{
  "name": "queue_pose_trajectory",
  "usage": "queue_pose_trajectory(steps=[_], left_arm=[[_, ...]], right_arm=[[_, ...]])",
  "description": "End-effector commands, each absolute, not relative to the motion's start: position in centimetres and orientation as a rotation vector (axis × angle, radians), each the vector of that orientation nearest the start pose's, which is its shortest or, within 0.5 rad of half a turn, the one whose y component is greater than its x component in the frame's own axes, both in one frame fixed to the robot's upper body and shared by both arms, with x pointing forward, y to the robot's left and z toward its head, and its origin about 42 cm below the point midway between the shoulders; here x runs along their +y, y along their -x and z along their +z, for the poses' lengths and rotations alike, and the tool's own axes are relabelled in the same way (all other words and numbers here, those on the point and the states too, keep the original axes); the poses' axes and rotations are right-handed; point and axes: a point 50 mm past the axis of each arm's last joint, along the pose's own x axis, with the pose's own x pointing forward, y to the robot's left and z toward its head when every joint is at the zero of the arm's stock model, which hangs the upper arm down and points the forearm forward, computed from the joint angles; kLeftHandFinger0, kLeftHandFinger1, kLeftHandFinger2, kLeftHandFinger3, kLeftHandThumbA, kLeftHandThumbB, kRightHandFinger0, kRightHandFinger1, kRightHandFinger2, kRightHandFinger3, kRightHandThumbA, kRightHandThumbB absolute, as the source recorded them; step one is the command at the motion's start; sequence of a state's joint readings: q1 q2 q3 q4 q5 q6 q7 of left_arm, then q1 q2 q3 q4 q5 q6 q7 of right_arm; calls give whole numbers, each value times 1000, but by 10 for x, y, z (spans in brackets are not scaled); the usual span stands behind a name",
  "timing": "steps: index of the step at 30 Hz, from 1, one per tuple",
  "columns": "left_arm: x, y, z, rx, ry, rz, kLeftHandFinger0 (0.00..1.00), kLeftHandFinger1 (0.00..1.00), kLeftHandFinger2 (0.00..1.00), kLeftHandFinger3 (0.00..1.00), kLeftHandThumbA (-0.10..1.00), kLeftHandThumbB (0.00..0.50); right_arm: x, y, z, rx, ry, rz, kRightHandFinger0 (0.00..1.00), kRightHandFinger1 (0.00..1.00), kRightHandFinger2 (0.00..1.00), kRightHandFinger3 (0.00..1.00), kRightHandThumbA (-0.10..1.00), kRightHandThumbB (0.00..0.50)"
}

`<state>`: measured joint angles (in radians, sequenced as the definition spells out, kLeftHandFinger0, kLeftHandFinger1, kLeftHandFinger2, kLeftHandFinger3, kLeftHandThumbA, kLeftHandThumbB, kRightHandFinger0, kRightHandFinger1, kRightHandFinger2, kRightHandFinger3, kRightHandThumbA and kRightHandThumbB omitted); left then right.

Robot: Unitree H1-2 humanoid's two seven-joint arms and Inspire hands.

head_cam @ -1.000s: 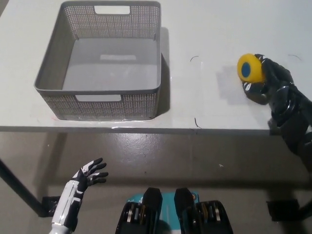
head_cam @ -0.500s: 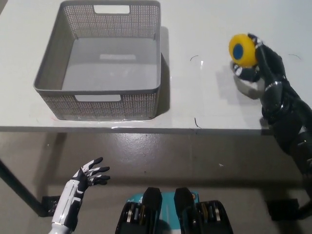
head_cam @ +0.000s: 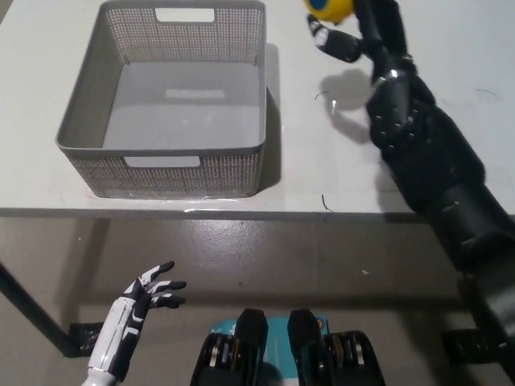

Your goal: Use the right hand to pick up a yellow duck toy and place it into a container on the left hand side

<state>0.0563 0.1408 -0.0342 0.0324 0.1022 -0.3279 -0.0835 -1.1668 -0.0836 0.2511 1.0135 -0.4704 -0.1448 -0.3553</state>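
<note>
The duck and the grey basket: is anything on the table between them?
No. In the head view only bare white table separates the basket from the yellow duck, held up in the right robot hand.

White table (head_cam: 201, 24) — a few small dark marks (head_cam: 323, 201), grey floor (head_cam: 282, 257) below, dark table leg (head_cam: 32, 314)

Yellow duck toy held aloft; grey mesh basket open on the left.

The round yellow duck toy with a blue spot (head_cam: 329, 8) sits at the far edge of the view, partly cut off, gripped in the black right hand (head_cam: 354, 28) above the white table, right of the basket. The grey perforated plastic basket with slot handles (head_cam: 173, 165) stands upright on the table's left part, its near wall close to the table's near edge.
</note>
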Motion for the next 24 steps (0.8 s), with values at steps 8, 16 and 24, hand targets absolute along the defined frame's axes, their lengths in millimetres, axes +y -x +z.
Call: queue_pose_trajectory(steps=[8, 16, 24], left_arm=[[238, -266, 103, -298, -264, -190, 620, 604, 728, 1000, 1000, 164], [235, -270, 108, -297, -258, -205, 647, 692, 885, 1000, 1000, 206], [236, -273, 109, -305, -278, -227, 673, 724, 916, 1000, 1000, 235]], right_arm=[[7, -545, 414, -652, 678, 84, 0, 401, 770, 875, -100, 135], [40, -535, 393, -622, 658, 127, 9, 402, 770, 893, -100, 152], [34, -542, 372, -442, 758, 302, 1000, 1000, 1000, 1000, 985, 490]])
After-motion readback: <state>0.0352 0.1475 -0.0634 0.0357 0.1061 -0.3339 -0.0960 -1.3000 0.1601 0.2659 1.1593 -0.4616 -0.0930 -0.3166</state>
